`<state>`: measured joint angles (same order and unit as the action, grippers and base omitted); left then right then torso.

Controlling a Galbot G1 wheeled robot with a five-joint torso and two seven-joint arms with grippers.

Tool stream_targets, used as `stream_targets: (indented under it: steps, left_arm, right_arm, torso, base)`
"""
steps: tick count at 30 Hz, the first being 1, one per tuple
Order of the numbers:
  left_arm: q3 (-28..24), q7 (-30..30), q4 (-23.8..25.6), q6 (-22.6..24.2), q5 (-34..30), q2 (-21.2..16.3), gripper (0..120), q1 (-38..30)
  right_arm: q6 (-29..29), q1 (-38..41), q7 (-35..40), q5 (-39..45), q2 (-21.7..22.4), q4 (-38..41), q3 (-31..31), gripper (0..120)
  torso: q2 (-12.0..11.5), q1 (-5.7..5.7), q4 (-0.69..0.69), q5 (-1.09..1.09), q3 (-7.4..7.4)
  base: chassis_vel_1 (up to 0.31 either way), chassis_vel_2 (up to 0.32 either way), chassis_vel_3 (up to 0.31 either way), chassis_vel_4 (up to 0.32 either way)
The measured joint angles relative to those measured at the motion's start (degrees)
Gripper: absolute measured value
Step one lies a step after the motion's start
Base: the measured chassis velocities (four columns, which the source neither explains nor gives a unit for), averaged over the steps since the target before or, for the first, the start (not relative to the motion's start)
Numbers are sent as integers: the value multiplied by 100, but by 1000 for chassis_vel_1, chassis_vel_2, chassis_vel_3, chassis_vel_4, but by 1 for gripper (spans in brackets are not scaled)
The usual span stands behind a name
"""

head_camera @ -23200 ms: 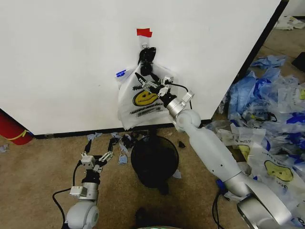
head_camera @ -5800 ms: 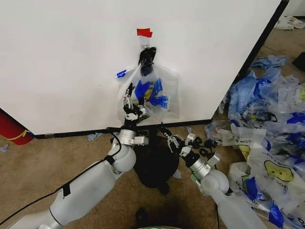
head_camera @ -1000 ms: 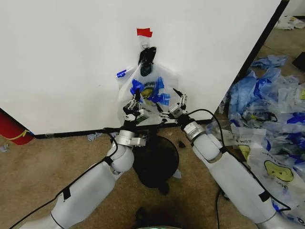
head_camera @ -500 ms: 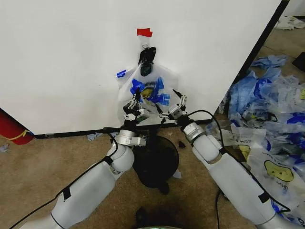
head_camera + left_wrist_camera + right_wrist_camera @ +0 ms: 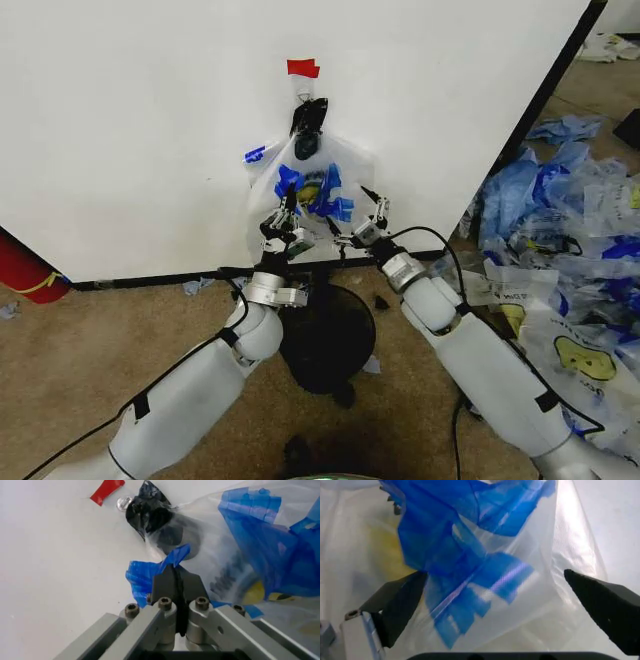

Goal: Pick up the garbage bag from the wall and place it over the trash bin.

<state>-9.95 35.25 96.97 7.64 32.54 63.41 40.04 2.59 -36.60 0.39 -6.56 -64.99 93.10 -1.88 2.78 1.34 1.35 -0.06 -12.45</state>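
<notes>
The garbage bag [image 5: 312, 200] hangs on the white wall from a small silver hook [image 5: 307, 115], a separate clear and blue plastic piece in front of its yellow smiley. My left gripper [image 5: 286, 208] is at the bag's left edge; in the left wrist view its fingers [image 5: 176, 579] are shut on the clear and blue plastic piece. My right gripper [image 5: 362, 212] is at the bag's lower right side, open. In the right wrist view the bag [image 5: 470, 547] lies just beyond its spread fingertips [image 5: 494, 575]. The black trash bin [image 5: 325, 340] stands on the floor below the bag, between my arms.
Red tape [image 5: 302, 68] marks the wall above the hook. A red cylinder [image 5: 25, 270] leans at the far left. A large heap of similar bags [image 5: 570, 230] covers the floor on the right. Blue tape scraps [image 5: 195, 286] lie along the baseboard.
Long before, the left arm rose from the floor and gripped a clear and blue plastic piece. Over the last second the right gripper has edged slightly up toward the bag; the left gripper has held still.
</notes>
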Motion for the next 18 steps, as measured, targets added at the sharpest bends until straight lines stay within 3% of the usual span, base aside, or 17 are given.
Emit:
stream_targets:
  steps: [12,16,18]
  left_arm:
    - [11,-5,-37,-31,-1,3,0,-14]
    - [0,-5,-69,-40,-1,31,0,-36]
    - [-15,-5,-89,-45,-1,49,0,-47]
  right_arm:
    - [-5,40,6,31,-15,13,-16,100]
    - [4,28,-19,32,-4,22,19,95]
    - [28,15,-58,27,1,30,47,85]
  torso:
    - [0,0,0,0,0]
    - [0,0,1,0,0]
    - [0,0,1,0,0]
  base:
    - [0,0,0,0]
    - [0,0,0,0]
    - [0,0,0,0]
